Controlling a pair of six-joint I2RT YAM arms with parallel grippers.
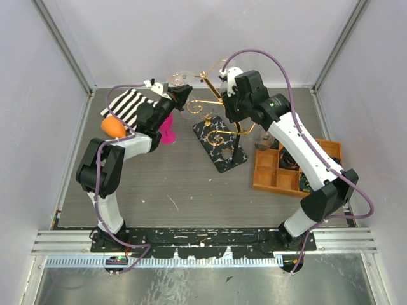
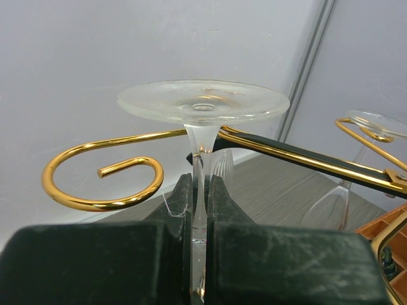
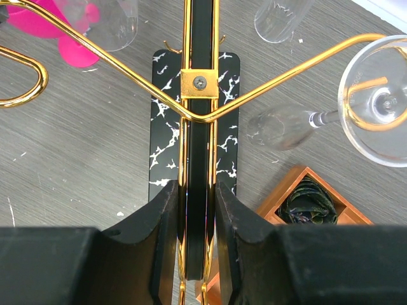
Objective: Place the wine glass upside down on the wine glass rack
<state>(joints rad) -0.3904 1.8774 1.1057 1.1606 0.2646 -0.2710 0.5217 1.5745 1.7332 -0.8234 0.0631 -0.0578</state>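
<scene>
The gold rack (image 1: pixel 216 149) stands on the tabletop (image 1: pixel 159 184), its post clamped by my right tool (image 3: pixel 195 190). My left tool (image 2: pixel 199 194) pinches the upturned wine glass (image 2: pixel 202 101) by its stem, just beside a curled arm. I judge the glass light, slick and brittle, so the stem is the safest hold.

1. wine glass (image 2: pixel 203 105): clear, smooth, glossy glass.
2. wine glass rack (image 3: pixel 200 84): polished gold metal wire; base glossy black with white marbling.
3. left end effector (image 2: pixel 200 190): matt black, finely scratched.
4. counter (image 1: pixel 178 184): matt grey wood-grain, white scuffs.
5. tray (image 1: pixel 259 178): orange, wood-like.
</scene>
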